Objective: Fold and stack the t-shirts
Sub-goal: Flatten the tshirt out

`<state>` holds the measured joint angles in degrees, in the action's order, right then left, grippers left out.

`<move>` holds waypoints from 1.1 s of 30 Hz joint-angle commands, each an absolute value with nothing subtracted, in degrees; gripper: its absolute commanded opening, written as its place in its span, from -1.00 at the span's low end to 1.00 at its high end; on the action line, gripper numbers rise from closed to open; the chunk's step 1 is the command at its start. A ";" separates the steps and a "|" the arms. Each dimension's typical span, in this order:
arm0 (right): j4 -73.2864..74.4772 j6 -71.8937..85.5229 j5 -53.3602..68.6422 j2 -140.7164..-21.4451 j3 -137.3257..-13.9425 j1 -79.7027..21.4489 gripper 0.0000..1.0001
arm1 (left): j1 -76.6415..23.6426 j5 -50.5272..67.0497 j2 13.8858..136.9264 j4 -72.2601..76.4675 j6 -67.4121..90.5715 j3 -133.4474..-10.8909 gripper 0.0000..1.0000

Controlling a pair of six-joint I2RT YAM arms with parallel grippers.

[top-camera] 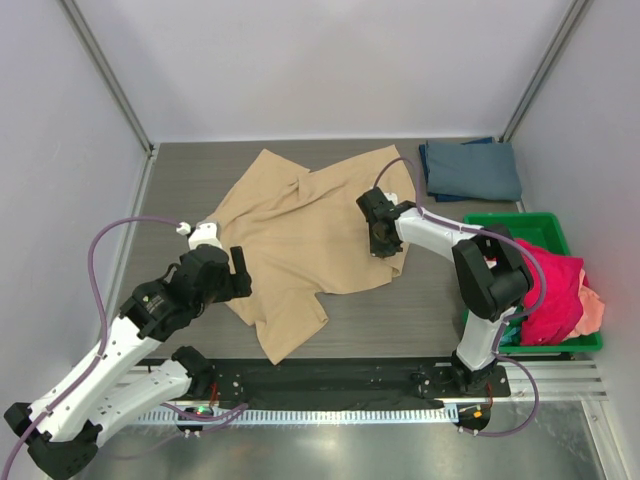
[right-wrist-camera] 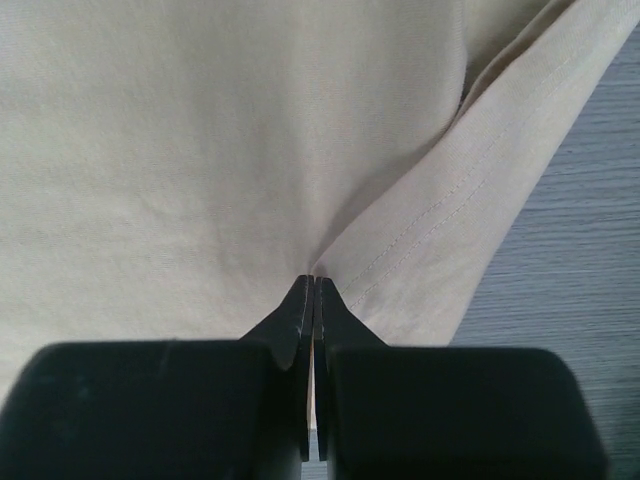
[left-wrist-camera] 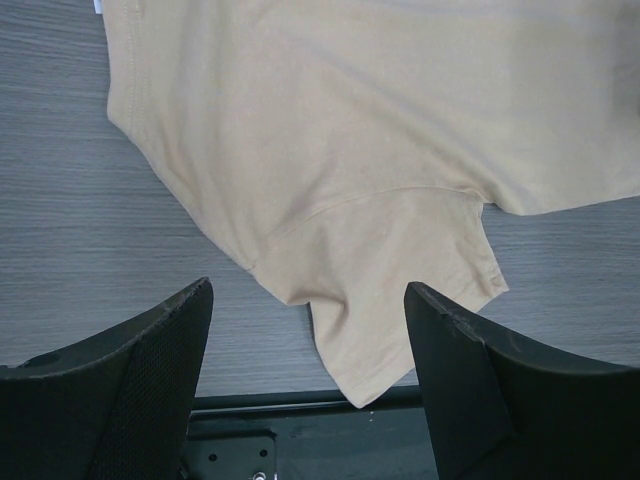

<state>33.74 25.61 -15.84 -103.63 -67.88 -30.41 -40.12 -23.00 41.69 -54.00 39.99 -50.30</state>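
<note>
A tan t-shirt [top-camera: 300,235] lies spread and creased on the dark table; it also shows in the left wrist view [left-wrist-camera: 370,150] and the right wrist view [right-wrist-camera: 200,150]. My right gripper [top-camera: 381,243] is shut on a fold near the shirt's right hem, its tips [right-wrist-camera: 314,281] pinching the cloth. My left gripper [top-camera: 244,274] is open and empty at the shirt's left side, its jaws [left-wrist-camera: 308,290] spread above a sleeve [left-wrist-camera: 400,310] near the table's front edge. A folded slate blue-grey t-shirt [top-camera: 470,170] lies at the back right.
A green plastic bin [top-camera: 520,226] stands at the right, holding a magenta shirt [top-camera: 550,290] and a peach one [top-camera: 592,310]. The black base rail [top-camera: 330,380] runs along the near edge. White walls enclose the table.
</note>
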 commanded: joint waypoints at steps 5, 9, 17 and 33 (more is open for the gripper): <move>34.37 25.49 -18.28 -101.61 -67.06 -30.85 -0.98 | -40.17 -24.79 40.96 -53.17 39.46 -50.10 0.56; 34.89 26.28 -22.14 -95.04 -66.10 -30.41 -0.98 | -40.17 -24.87 41.04 -53.17 39.46 -50.10 0.55; 33.32 30.14 -24.18 -77.36 -55.14 -21.81 -0.98 | -40.17 -24.35 41.66 -53.09 39.55 -50.10 0.54; 27.34 31.73 -13.89 -70.39 -42.36 -6.25 -0.98 | -40.25 -13.89 47.11 -48.61 51.85 -41.06 0.40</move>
<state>31.07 30.63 -16.08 -71.57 -42.33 -7.94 -40.12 -16.19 47.05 -51.62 47.22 -42.98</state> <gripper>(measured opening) 0.023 0.701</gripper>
